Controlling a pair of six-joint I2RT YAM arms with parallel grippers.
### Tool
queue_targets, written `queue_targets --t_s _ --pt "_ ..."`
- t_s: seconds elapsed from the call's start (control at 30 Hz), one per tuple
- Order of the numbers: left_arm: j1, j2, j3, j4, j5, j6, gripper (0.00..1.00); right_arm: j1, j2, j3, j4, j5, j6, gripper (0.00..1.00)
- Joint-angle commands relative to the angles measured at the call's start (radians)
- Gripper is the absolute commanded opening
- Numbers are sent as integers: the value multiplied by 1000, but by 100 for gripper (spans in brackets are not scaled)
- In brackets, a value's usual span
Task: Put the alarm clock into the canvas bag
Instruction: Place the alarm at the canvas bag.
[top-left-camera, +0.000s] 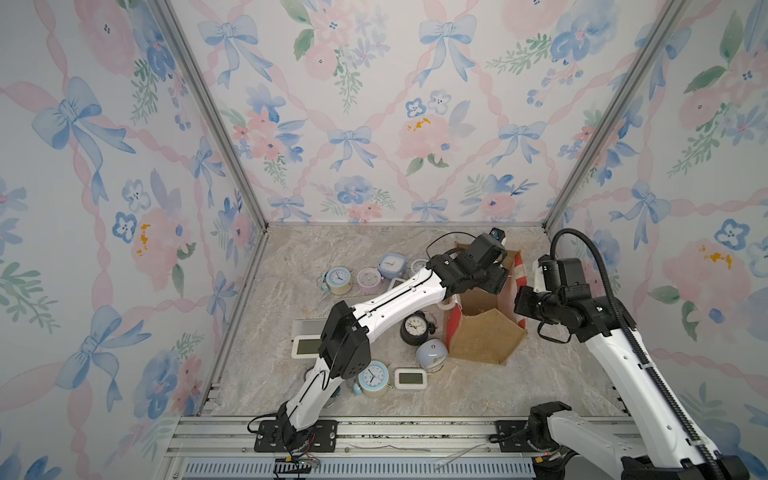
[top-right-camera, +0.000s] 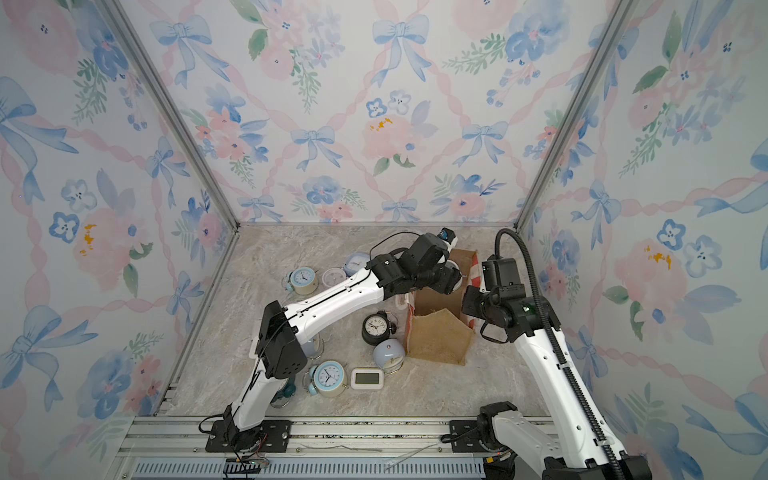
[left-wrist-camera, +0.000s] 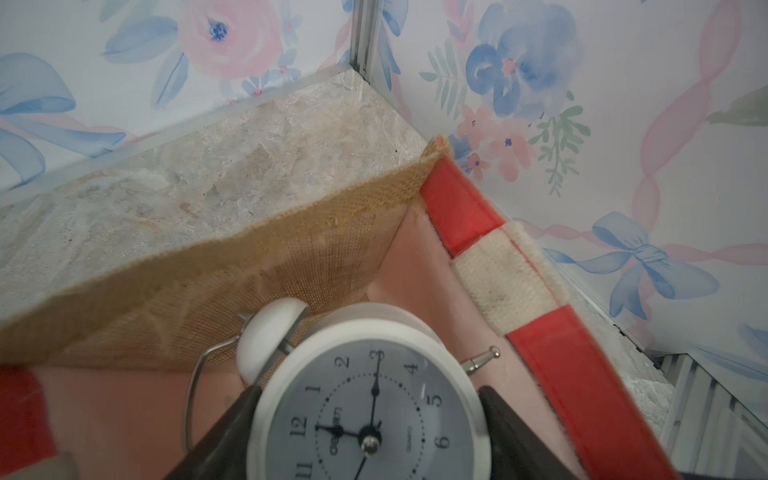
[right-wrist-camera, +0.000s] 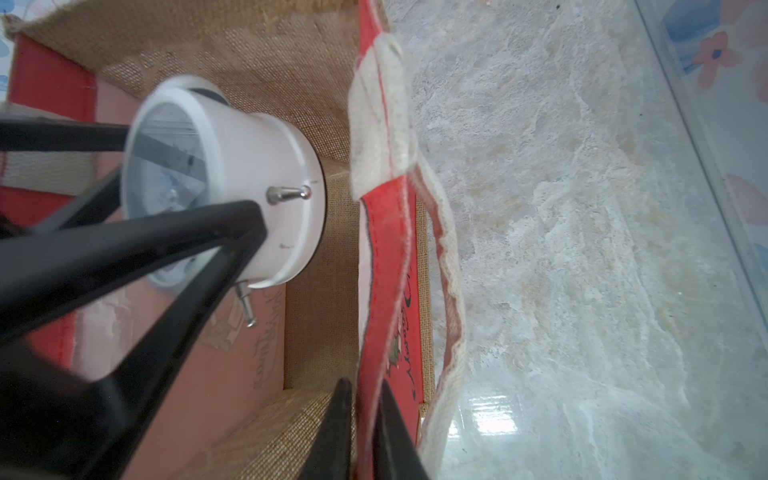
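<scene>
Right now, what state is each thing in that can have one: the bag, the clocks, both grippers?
canvas bag, upright, mouth open, red side rim pinched.
white alarm clock, gripped at its sides, within the bag's open mouth.
left gripper, shut on the white alarm clock.
right gripper, shut on the canvas bag's red rim.
black alarm clock, loose on the table beside the bag.

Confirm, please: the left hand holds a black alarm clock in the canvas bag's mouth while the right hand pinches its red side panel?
The alarm clock is white, not black; the left wrist view shows it. The left hand holds it in the mouth of the canvas bag while the right hand pinches the red side panel.
</scene>
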Motion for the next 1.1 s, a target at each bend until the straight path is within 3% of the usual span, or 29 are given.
queue_targets --t_s 0.0,0.77,1.07 --pt "4 43 30 11 -52 9 52 -11 -11 6 -36 6 -4 13" --pt "15 335 87 -16 -68 57 53 -26 15 -9 -24 -1 -25 13" --pt "24 336 84 -17 -17 55 77 -44 21 -28 -9 -15 -28 13"
